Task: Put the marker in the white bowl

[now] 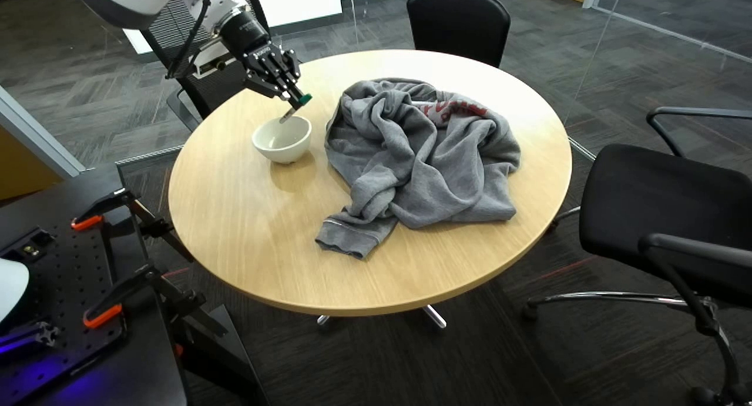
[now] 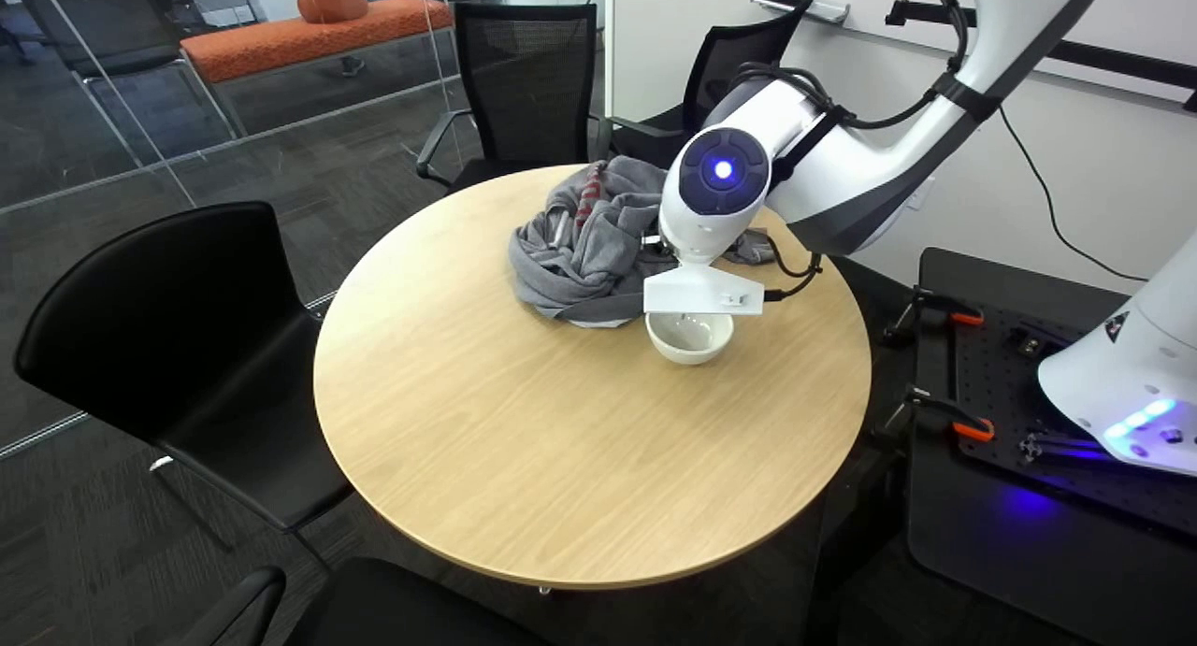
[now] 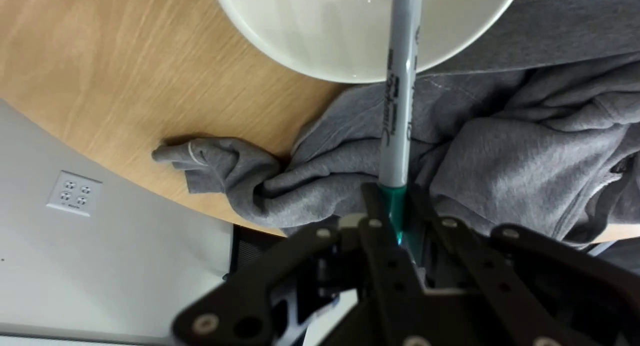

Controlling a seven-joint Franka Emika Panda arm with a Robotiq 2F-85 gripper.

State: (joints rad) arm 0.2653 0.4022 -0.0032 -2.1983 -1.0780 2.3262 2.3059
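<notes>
Green is showing between the tips of the gripper, which is pinching the marker by its coloured end, the pale grey barrel slanting down toward the white bowl. In an exterior view the free end is reaching the bowl's rim; whether it is hanging above that rim, touching it or dipping inside, the views are not making plain.

The likeliest trouble is coming from this one-ended hold: with the gripper letting go while the green end is lying outside the rim, the marker could be tipping back over the edge and rolling onto the surface. Too steep a descent could be jamming the free end against the bowl's wall, twisting the marker in its narrow pinch or shoving the bowl along. The grey sweatshirt, lying bunched just beside the bowl, could be catching a marker that is going astray.

The bowl is standing upright, and its visible inside is holding only gloss and small bright glints; the marker is crossing part of it in the wrist view, and the arm is covering part in an exterior view.
</notes>
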